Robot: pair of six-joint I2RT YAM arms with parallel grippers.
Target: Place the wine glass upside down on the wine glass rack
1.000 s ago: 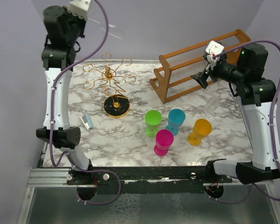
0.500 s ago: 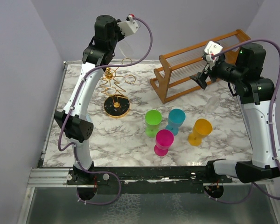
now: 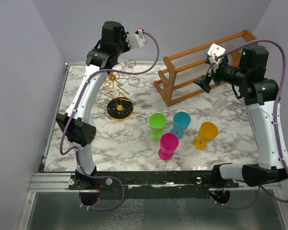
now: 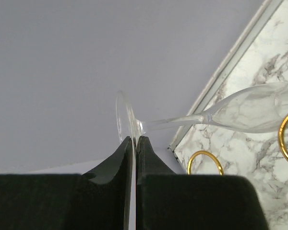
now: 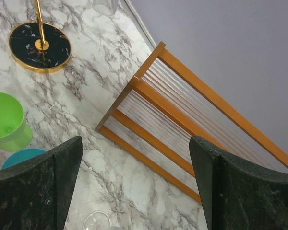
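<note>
Left claw [image 4: 135, 139] is clamping the foot's thin edge of the clear stemmed wine glass [image 4: 240, 112], holding it upside down near the gold wire rack [image 3: 116, 92]. Light, slippery, fragile; stem grip is looking safer.

A white marble-patterned table [image 3: 134, 141] fills the middle of the frame. At its upper left stands a gold wire wine glass rack [image 3: 119, 109] on a round dark base. At upper right is a wooden slatted rack [image 3: 201, 67]. Clustered right of centre are a green goblet [image 3: 158, 125], a teal goblet [image 3: 181, 123], a pink goblet [image 3: 168, 145] and an orange goblet [image 3: 205, 134].
</note>
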